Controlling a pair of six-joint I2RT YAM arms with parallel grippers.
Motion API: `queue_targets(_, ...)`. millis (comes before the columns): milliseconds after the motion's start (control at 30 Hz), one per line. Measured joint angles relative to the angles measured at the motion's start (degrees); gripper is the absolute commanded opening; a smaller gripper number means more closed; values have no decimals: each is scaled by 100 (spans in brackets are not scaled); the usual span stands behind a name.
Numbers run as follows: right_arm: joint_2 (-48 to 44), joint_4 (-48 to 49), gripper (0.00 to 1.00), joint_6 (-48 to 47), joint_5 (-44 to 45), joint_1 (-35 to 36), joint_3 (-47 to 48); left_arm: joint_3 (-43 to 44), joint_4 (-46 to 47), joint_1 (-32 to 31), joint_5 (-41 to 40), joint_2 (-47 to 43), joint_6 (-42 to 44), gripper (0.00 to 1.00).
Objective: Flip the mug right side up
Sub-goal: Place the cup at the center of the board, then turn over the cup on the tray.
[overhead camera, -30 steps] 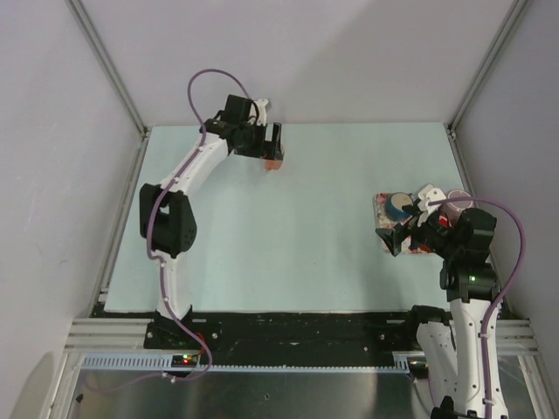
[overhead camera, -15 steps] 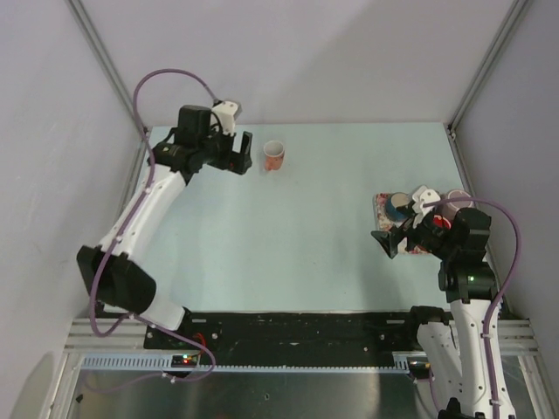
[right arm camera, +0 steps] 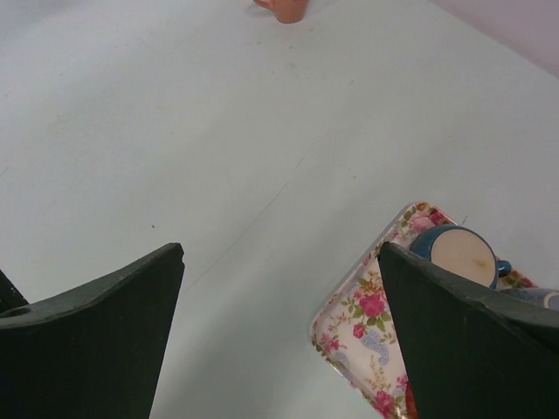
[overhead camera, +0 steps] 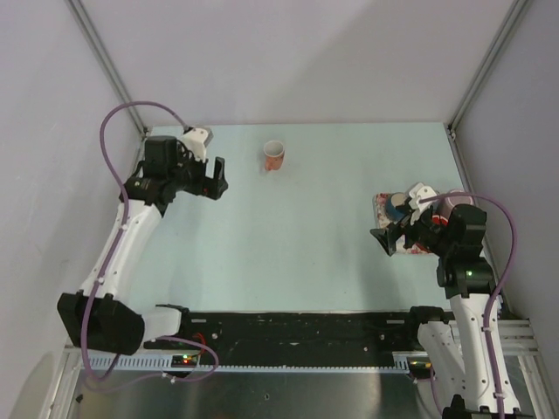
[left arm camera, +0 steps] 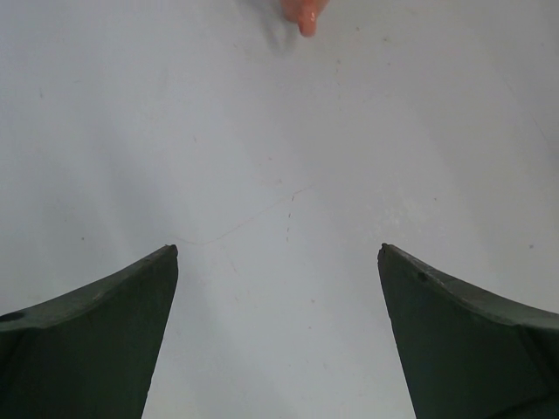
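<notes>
The small pink mug (overhead camera: 274,156) stands on the table at the back centre with its mouth facing up. It shows only as a sliver at the top edge of the left wrist view (left arm camera: 303,13) and of the right wrist view (right arm camera: 284,9). My left gripper (overhead camera: 216,178) is open and empty, well to the left of the mug, with bare table between its fingers (left arm camera: 278,253). My right gripper (overhead camera: 385,239) is open and empty at the left edge of the floral tray (right arm camera: 367,323), far from the mug.
The floral tray (overhead camera: 381,202) at the right holds a blue mug (overhead camera: 399,206) (right arm camera: 458,253) and other crockery partly hidden by my right arm. Grey walls and metal rails close in the table on the left, back and right.
My left gripper was at the mug a second ago; it has drawn away to the left and toward the near side, leaving the mug standing alone. The right arm barely moved.
</notes>
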Motion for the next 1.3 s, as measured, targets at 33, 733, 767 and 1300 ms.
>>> queue_targets(33,15,13,99,4,20,0,0,-129,17,0,44,-109,42,100)
queue_targets(733,918,-396,99,-26,1773,-74,734,-2201,802,0,627,-2026,942,100)
queue_targets(767,942,-439,99,-35,1821,-96,739,-2249,820,0,640,-2031,955,100)
queue_targets(1300,2251,-1703,98,-431,2413,-643,1906,-2588,946,0,970,-1851,1099,100)
